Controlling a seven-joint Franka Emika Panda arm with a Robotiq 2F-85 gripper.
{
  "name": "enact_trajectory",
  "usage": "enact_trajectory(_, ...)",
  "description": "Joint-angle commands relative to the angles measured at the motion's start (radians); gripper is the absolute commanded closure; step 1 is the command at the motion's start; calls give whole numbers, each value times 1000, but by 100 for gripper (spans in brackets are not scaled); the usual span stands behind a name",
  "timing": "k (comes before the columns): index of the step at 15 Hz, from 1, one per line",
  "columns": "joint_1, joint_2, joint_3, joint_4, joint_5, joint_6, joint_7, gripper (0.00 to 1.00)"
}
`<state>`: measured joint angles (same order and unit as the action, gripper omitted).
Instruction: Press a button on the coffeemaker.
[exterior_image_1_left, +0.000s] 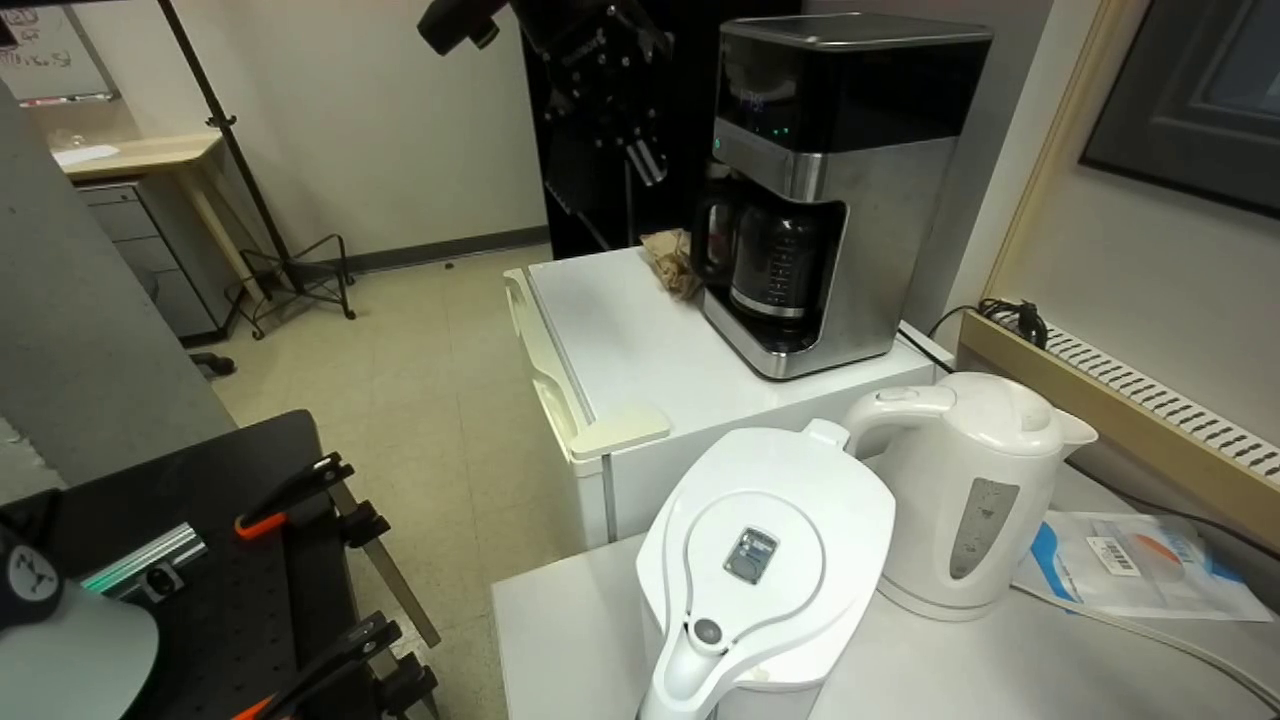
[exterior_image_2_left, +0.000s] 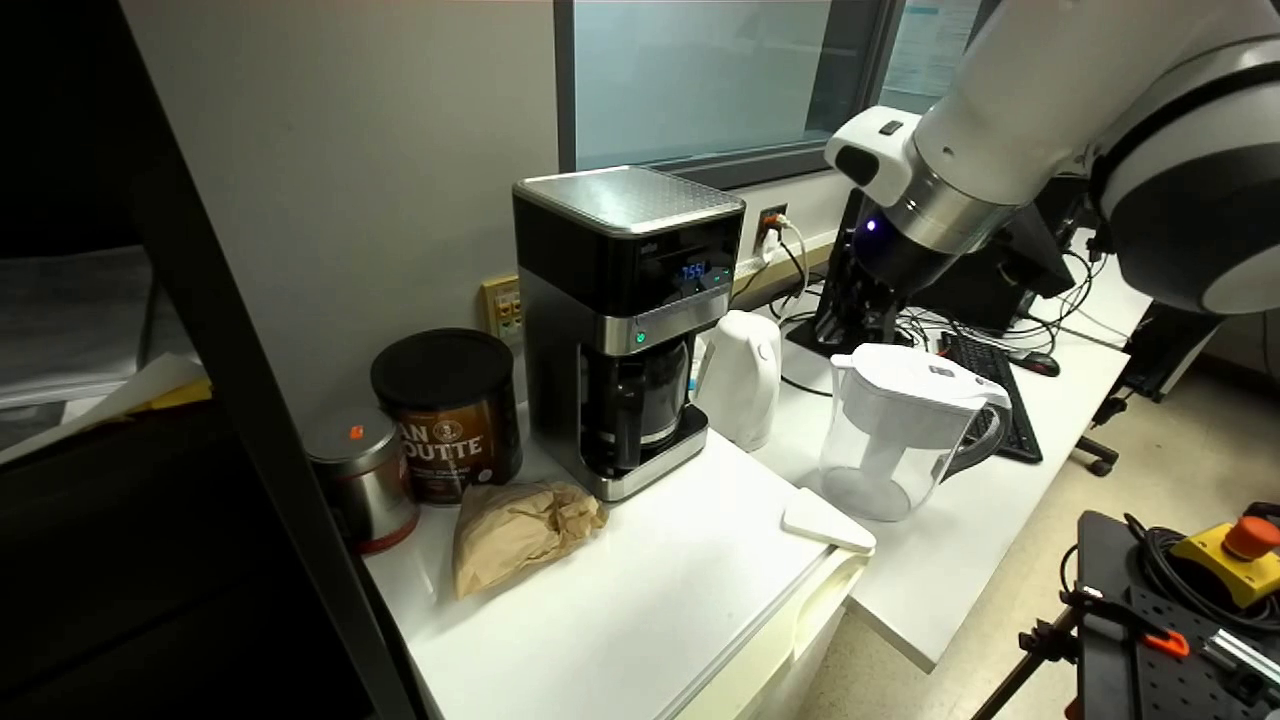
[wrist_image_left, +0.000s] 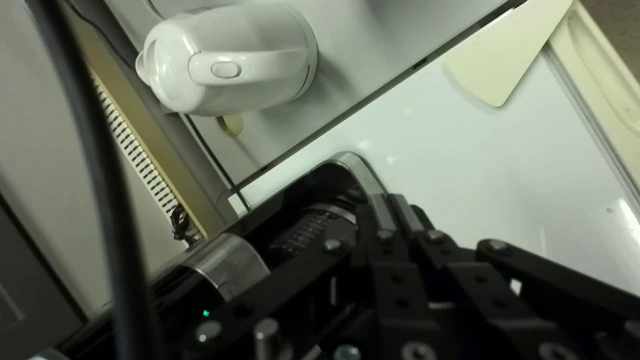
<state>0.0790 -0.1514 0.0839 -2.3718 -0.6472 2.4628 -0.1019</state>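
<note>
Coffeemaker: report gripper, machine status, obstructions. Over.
Gripper shut, empty, apart from the coffeemaker. Display lit, green light on. No obstacle seen between; kettle off to one side.

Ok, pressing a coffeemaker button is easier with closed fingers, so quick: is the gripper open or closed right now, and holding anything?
Gripper: closed, with nothing seen held in it.
</note>
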Motion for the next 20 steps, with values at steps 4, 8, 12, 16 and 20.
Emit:
enact_trajectory(4,-66,31,8,-9,-319,219,207,100)
enact_trajectory(8,-83,75,11,32,-517,230,390,100)
enact_trajectory(12,-77,132,8,82,-635,226,525,100)
enact_trajectory(16,-71,188,7,134,-719,222,626,100)
enact_trajectory(20,-67,235,8,181,-773,219,695,100)
